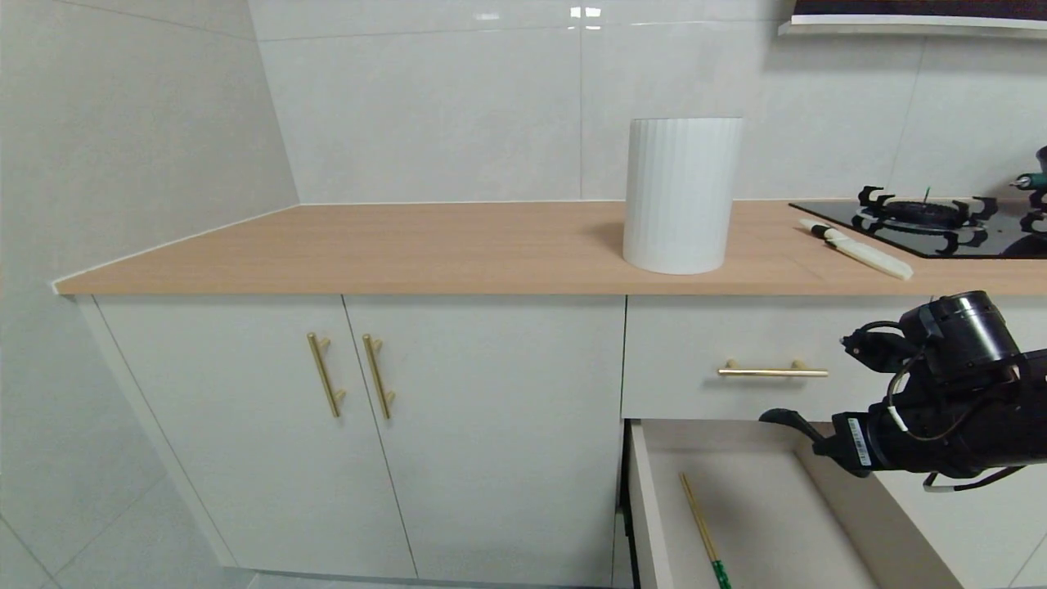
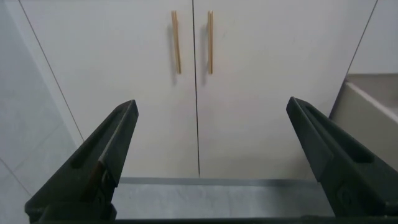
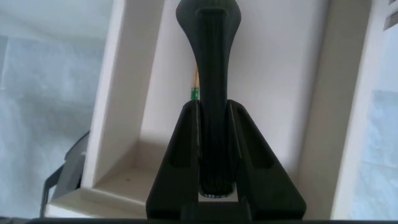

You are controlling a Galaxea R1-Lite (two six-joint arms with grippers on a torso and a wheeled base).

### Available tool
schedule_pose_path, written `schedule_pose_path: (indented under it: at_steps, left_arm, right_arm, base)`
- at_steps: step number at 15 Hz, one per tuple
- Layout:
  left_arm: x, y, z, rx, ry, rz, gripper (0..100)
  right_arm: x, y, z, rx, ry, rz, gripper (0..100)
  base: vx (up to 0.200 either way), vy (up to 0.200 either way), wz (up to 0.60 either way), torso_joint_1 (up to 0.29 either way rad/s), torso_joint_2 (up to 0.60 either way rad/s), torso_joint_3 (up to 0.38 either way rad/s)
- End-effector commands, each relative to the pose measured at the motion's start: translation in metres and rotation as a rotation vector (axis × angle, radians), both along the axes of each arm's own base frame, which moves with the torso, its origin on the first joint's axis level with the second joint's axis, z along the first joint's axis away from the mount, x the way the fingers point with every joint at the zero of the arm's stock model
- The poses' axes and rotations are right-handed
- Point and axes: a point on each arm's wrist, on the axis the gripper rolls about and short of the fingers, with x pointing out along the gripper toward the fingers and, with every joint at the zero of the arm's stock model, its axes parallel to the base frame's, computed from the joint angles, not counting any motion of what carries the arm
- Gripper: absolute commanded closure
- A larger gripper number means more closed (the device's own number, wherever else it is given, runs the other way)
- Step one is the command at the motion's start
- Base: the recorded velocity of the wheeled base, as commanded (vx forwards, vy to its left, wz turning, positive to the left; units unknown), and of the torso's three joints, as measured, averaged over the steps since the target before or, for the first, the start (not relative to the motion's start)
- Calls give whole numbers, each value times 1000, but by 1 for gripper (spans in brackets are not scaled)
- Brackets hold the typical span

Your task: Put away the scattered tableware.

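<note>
Chopsticks (image 1: 702, 523) lie flat on the floor of the open drawer (image 1: 642, 491), close to its left wall, green tips toward its front. Our right hand (image 1: 783, 418) hangs over the back part of the drawer, its fingers closed on a black spoon (the right wrist view shows the chopsticks beneath it, apart from the fingers). Our left hand (image 2: 211, 107) is spread wide and holds nothing; it faces the pair of cabinet doors (image 2: 261, 93) to the left of the drawer.

On the table (image 1: 409, 245) above the drawer, toward its right side, lies a pale knife (image 1: 859, 249), and we judge it the next piece to stow. We expect it to be light and stiff, smooth along the blade and liable to slide on the table if nudged. Lying flat, it leaves little for fingers to get under. The handle looks to be the end farther from the drawer, and there we would close on it, across its width, keeping the blade clear of the pads.

The chopsticks, should they need straightening, are thin, light and apt to roll, so we would pinch both together near the middle. A white ribbed canister (image 1: 679, 196) stands on the table above the drawer's left part.
</note>
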Motion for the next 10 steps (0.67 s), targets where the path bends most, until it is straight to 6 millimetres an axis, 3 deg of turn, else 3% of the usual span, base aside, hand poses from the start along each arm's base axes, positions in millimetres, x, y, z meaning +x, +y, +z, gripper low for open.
schedule_pose_path:
  at_steps: [1, 6, 10]
  left_arm:
    - [0, 0, 0, 0, 0, 0, 0]
    - [0, 0, 0, 0, 0, 0, 0]
    - [0, 0, 0, 0, 0, 0, 0]
  right_arm:
    - [1, 0, -2, 0, 7, 1, 100]
    - [3, 1, -9, -1, 6, 5, 100]
    - [19, 4, -39, -18, 81, 6, 100]
  base:
    - [0, 0, 0, -71, 388, 266]
    - [0, 0, 0, 4, 30, 5]
    - [0, 0, 0, -62, 102, 73]
